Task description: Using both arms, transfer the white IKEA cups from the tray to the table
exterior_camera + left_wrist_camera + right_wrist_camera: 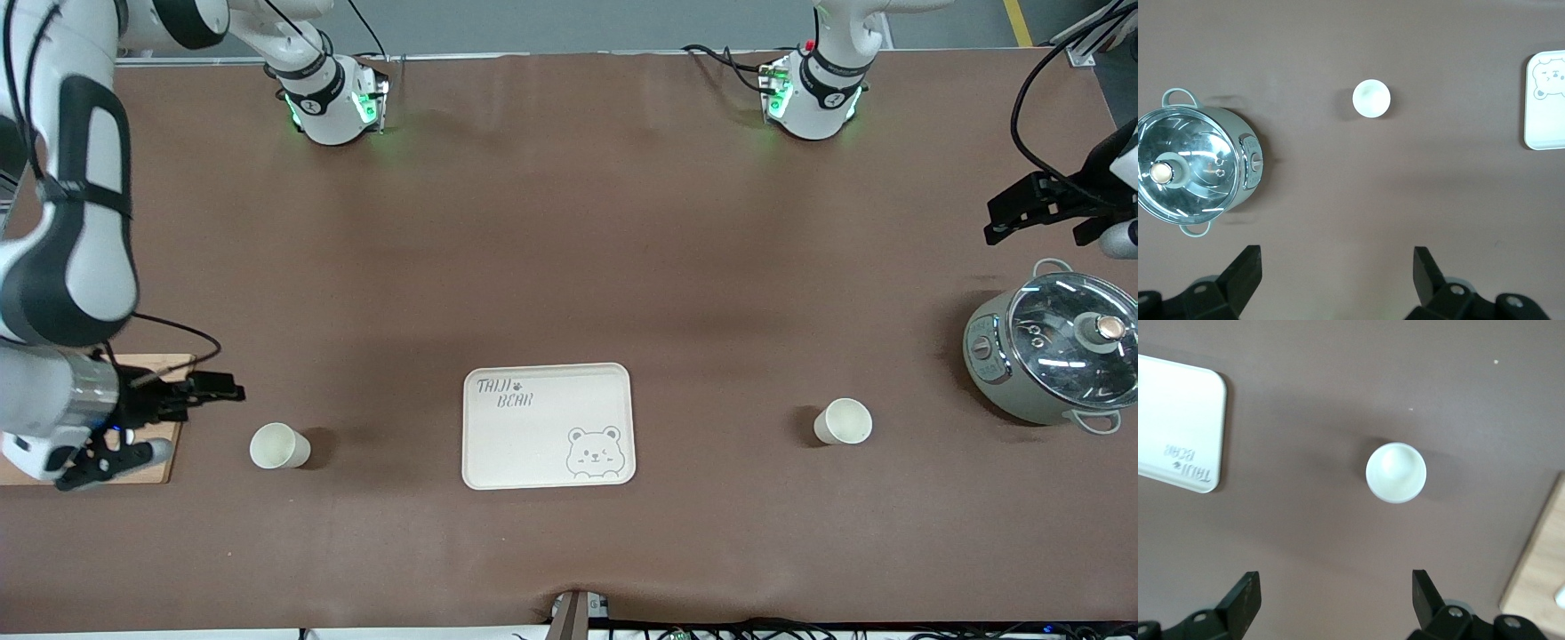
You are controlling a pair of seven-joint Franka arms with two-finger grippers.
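Observation:
Two white cups stand upright on the brown table, one on each side of the bear-printed tray point(533, 444). One cup point(279, 445) is toward the right arm's end and also shows in the right wrist view point(1396, 472). The other cup point(843, 420) is toward the left arm's end and also shows in the left wrist view point(1371, 98). My right gripper point(160, 425) is open and empty, up over the wooden board's edge beside its cup; its own view point(1335, 580) shows bare table between the fingers. My left gripper point(1036, 233) is open and empty, up beside the pot point(1337, 257).
A grey pot point(1053, 356) with a glass lid stands at the left arm's end point(1195, 170). A wooden board point(169, 364) lies at the right arm's end point(1541, 573). The tray also shows in both wrist views point(1545, 120) point(1178, 420).

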